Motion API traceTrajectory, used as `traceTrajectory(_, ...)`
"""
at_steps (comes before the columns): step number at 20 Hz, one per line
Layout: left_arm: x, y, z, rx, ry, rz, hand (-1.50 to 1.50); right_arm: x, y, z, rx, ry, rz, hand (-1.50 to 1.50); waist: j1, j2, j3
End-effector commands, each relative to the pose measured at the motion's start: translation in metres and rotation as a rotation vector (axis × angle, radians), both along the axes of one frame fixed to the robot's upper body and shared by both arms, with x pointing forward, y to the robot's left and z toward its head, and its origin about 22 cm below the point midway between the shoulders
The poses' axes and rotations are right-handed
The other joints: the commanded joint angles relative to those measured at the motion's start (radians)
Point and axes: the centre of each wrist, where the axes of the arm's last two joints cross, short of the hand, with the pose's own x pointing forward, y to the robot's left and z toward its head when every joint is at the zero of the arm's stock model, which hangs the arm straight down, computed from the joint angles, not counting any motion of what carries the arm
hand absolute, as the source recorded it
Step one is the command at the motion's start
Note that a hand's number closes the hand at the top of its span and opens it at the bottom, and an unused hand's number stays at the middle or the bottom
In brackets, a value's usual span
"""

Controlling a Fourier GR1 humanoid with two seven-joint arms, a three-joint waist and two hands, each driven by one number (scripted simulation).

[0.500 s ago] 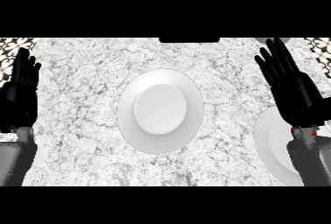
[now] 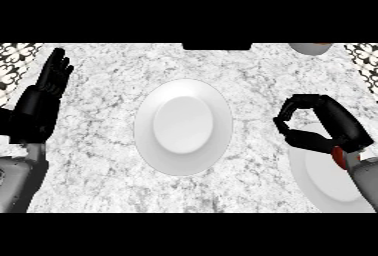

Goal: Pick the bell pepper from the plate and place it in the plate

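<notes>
On the marble counter (image 2: 111, 195), in the head view, the right hand (image 2: 325, 127) is curling its fingers and thumb over the right plate (image 2: 325, 187), which is sitting at the right edge. The fingers are bent in, thumb nearly meeting them, but nothing is showing inside the curl. A small red patch, probably the bell pepper (image 2: 338, 157), is peeking out under the wrist, over that plate. It is mostly hidden, so I cannot tell its long axis or which way it is pointing. I judge the step is the pick, w/ the grasp not yet made. Next move calls for lowering onto the pepper, then carrying it to the centre plate (image 2: 183, 165). The left hand (image 2: 40, 102) is resting open at the left edge, holding nothing.
</notes>
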Motion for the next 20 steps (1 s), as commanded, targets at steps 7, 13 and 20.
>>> traceTrajectory(7,-0.011,0.004,0.012,-0.005,0.033,-0.102,0.00,-0.062,-0.034,-0.144,0.176,-0.163,-0.240,-1.50,0.000,-0.002,0.012)
traceTrajectory(13,-0.013,0.003,-0.002,0.002,0.046,-0.097,0.00,-0.057,-0.060,-0.102,0.079,-0.323,-0.248,-1.50,-0.012,-0.006,0.008)
traceTrajectory(20,-0.010,0.004,0.012,-0.006,0.032,-0.087,0.00,-0.040,-0.109,-0.014,-0.402,-0.107,-0.334,-1.50,-0.014,-0.009,0.003)
